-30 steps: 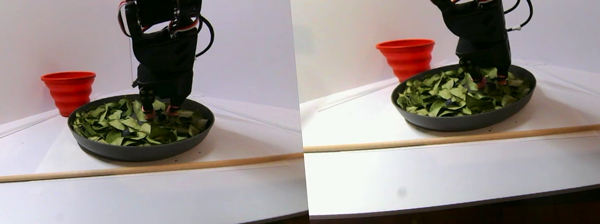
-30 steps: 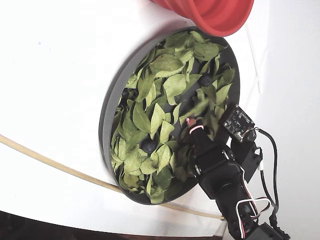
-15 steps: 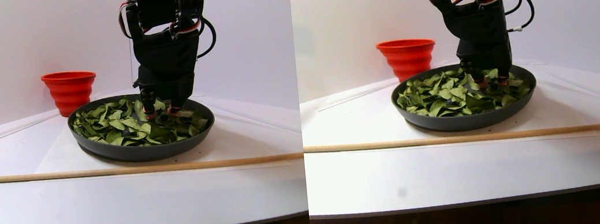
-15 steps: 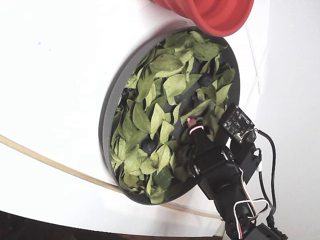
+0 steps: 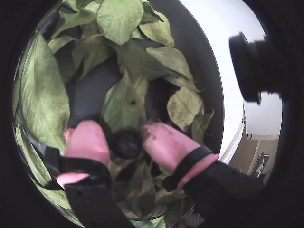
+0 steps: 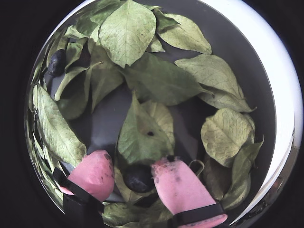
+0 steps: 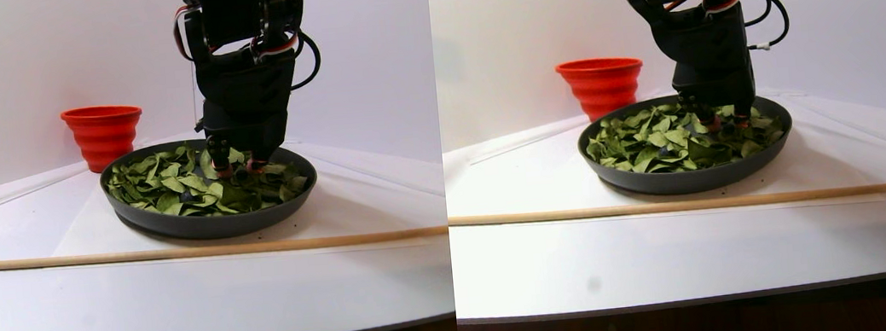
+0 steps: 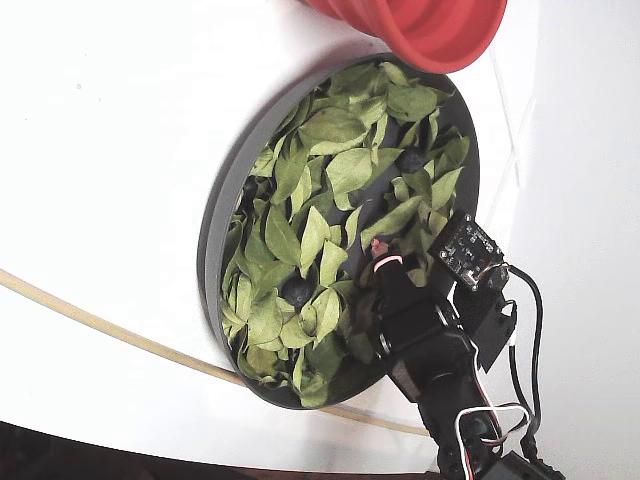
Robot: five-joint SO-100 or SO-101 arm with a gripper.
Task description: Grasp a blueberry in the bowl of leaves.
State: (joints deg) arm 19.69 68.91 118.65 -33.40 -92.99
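The dark-grey bowl (image 5: 209, 71) holds a loose heap of green leaves (image 5: 118, 19). A dark blueberry (image 5: 126, 142) lies on the leaves between my pink fingertips. My gripper (image 5: 118, 127) is down in the bowl and open around it. In the other wrist view the blueberry (image 6: 138, 177) is close against the right finger (image 6: 178, 185), with a thin gap to the left finger (image 6: 95, 173). A second blueberry (image 6: 57, 61) lies at the far left among the leaves (image 6: 128, 31). The stereo pair view shows the gripper (image 7: 237, 165) low in the bowl (image 7: 200, 225).
A red ribbed cup (image 7: 102, 131) stands behind the bowl on the white table. A thin wooden stick (image 7: 160, 254) lies across the table in front of the bowl. In the fixed view the arm (image 8: 440, 360) reaches over the bowl's rim (image 8: 215, 230).
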